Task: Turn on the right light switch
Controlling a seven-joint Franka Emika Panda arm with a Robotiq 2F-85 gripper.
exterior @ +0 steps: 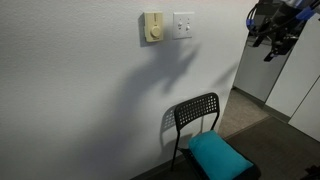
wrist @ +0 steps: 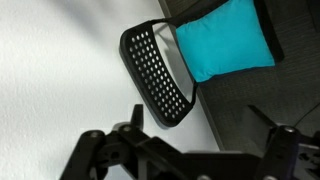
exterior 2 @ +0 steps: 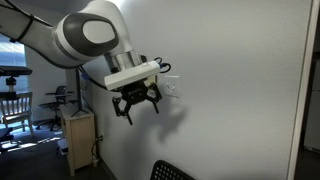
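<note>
The right light switch (exterior: 183, 24) is a white, roughly square plate on the white wall; it also shows in an exterior view (exterior 2: 173, 87), just right of the arm. My gripper (exterior: 271, 38) hangs in the air well to the side of the switch, away from the wall. It also shows in an exterior view (exterior 2: 137, 102) and in the wrist view (wrist: 205, 125). Its fingers are spread apart and hold nothing. The wrist view looks down the wall and does not show the switch.
A cream-yellow plate with a round knob (exterior: 152, 27) sits beside the white one. Below stands a black perforated chair (exterior: 195, 114) with a teal cushion (exterior: 218, 155), also in the wrist view (wrist: 155, 70). A small wooden cabinet (exterior 2: 79, 135) stands by the wall.
</note>
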